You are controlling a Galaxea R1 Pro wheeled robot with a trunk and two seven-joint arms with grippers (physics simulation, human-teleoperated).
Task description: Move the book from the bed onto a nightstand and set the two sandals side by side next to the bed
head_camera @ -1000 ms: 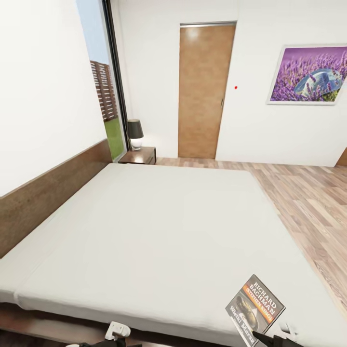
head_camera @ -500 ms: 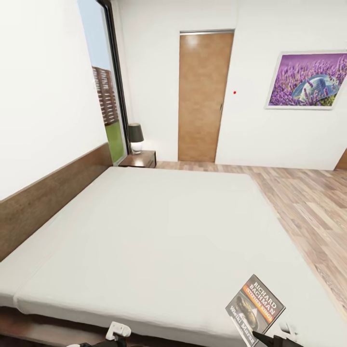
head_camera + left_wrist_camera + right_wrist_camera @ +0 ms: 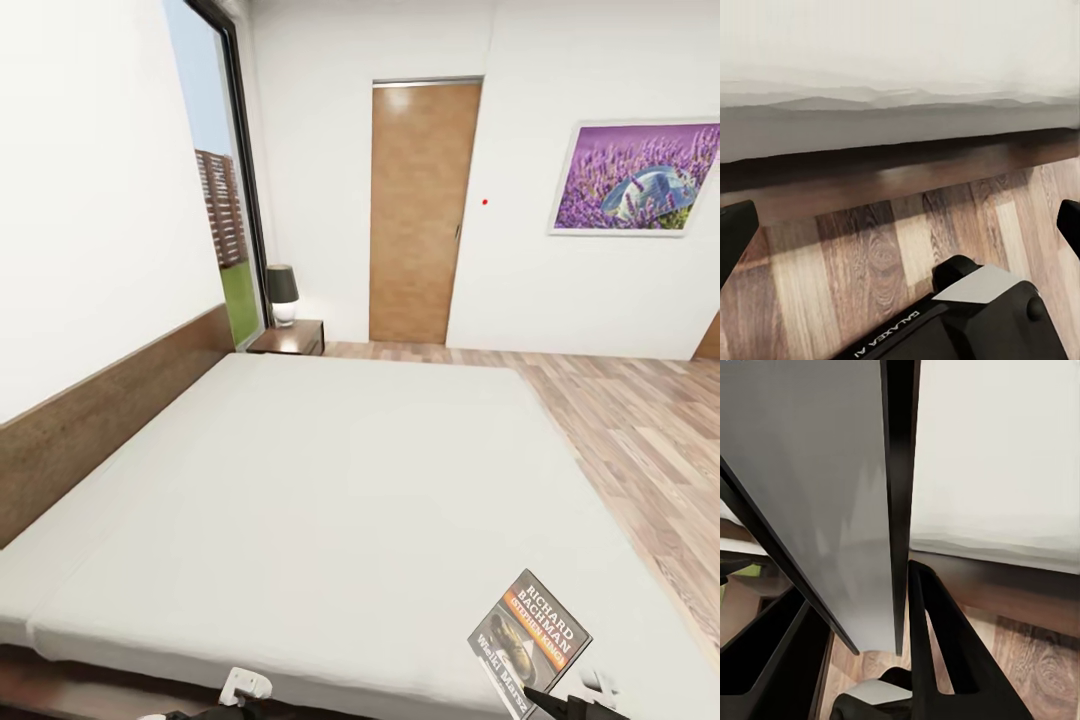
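While head cam reads book [image 3: 530, 645] cover, R end effector [image 3: 896, 607] clamps it.

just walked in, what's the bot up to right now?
The right gripper is shut on the book, holding it upright over the near corner of the bed. The left gripper is open and holds nothing, low over the wood floor by the bed frame. A nightstand with a lamp stands at the far side of the bed, by the window, so the book is yet to be placed.

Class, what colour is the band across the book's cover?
Orange, below the white lettering on the book; clearest in the head view.
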